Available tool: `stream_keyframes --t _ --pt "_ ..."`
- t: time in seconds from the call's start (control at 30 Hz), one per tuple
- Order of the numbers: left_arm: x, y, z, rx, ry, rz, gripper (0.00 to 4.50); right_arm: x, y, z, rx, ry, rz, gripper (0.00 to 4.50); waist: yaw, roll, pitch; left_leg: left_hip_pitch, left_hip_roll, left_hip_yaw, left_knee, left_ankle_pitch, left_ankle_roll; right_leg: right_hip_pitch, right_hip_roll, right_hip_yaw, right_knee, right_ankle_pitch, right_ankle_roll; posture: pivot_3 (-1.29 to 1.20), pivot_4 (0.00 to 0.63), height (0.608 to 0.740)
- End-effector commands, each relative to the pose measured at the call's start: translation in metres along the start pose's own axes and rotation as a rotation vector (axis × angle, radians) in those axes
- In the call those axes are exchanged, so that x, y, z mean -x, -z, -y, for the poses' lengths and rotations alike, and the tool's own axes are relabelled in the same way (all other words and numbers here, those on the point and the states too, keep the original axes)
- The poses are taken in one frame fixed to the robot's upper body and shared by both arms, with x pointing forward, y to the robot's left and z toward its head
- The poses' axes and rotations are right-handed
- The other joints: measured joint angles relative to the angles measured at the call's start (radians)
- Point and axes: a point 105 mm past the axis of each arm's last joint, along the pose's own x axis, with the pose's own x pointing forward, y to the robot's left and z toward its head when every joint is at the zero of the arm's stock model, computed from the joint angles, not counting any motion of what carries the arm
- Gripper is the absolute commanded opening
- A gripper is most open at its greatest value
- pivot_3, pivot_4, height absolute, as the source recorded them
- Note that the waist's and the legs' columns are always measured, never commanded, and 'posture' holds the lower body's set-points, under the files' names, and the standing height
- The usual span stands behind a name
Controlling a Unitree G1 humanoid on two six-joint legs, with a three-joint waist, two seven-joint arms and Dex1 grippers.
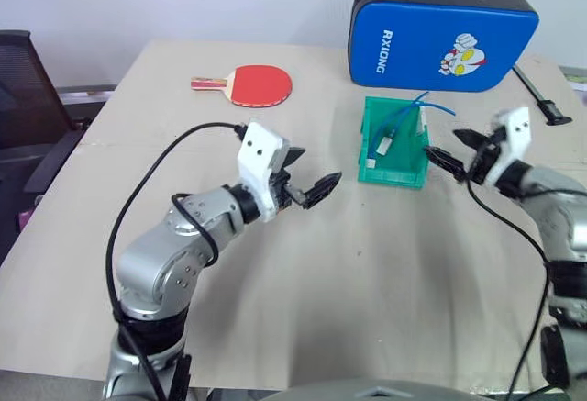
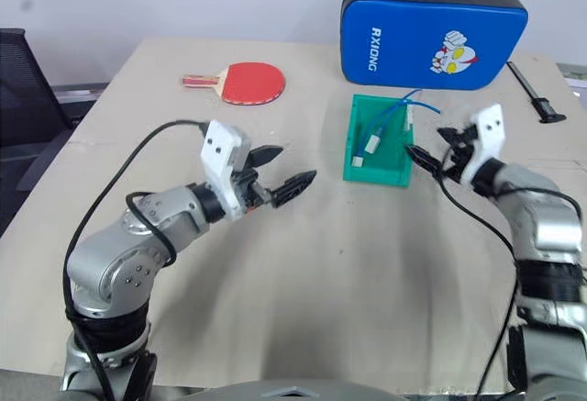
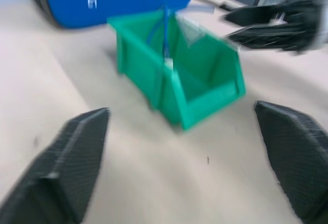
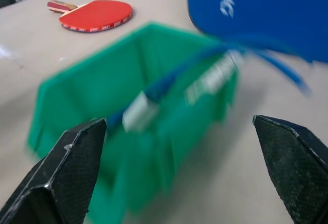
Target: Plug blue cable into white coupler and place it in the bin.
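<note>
The cable (image 1: 401, 126) and coupler (image 1: 383, 143) lie in the bin (image 1: 395, 175). The right gripper (image 1: 451, 147), beside it, and the left gripper (image 1: 310, 173) are wide open and empty.

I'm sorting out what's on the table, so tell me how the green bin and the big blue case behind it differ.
The bin is green and open-topped; the blue case is closed and padded, with white lettering and a cartoon picture. The bin is clearly smaller than the case. The bin holds the blue cable with the white coupler; nothing lies in or on the case. Both stand on the table, at the robot's right, near the right gripper.
</note>
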Motion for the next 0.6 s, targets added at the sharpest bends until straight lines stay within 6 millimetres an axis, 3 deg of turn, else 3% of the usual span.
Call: stream_keyframes --t 0.03,0.2,0.33,0.43,0.6 --pt "0.019 0.002 0.002 -0.052 -0.023 0.051 4.46 0.034 -0.009 -0.016 0.033 -0.076 0.092 4.5 -0.003 0.0 0.0 0.002 0.001 0.0 0.0 0.0 0.0 0.001 0.001 0.0 0.0 0.0 0.0 0.0 0.15 0.681" --pt "0.05 0.062 -0.002 -0.066 -0.07 -0.055 4.46 0.081 0.047 -0.041 0.065 -0.148 -0.031 4.5 -0.001 0.001 0.0 0.015 0.002 0.004 -0.001 -0.003 0.005 0.011 0.003 0.005 0.002 -0.001 -0.001 0.0 0.15 0.681" --pt "0.067 0.104 -0.008 -0.103 -0.134 -0.152 4.46 0.109 0.079 -0.048 0.066 -0.136 -0.075 4.5 0.0 0.0 0.0 0.016 0.002 0.008 0.001 -0.003 0.006 0.011 0.003 0.009 0.001 -0.001 -0.006 0.0 0.15 0.681" --pt "0.072 0.118 0.0 -0.11 -0.123 -0.164 4.46 0.119 0.093 -0.046 0.066 -0.113 -0.087 4.5 0.0 -0.002 -0.001 0.017 0.002 0.01 0.001 -0.003 0.006 0.012 0.004 0.011 0.001 -0.001 -0.007 0.0 0.15 0.681" --pt "0.077 0.131 0.011 -0.102 -0.097 -0.192 4.46 0.117 0.099 -0.047 0.098 -0.116 -0.095 4.5 -0.002 0.0 -0.001 0.017 0.003 0.012 0.001 -0.003 0.006 0.01 0.004 0.014 0.001 -0.001 -0.007 0.0 0.15 0.681"
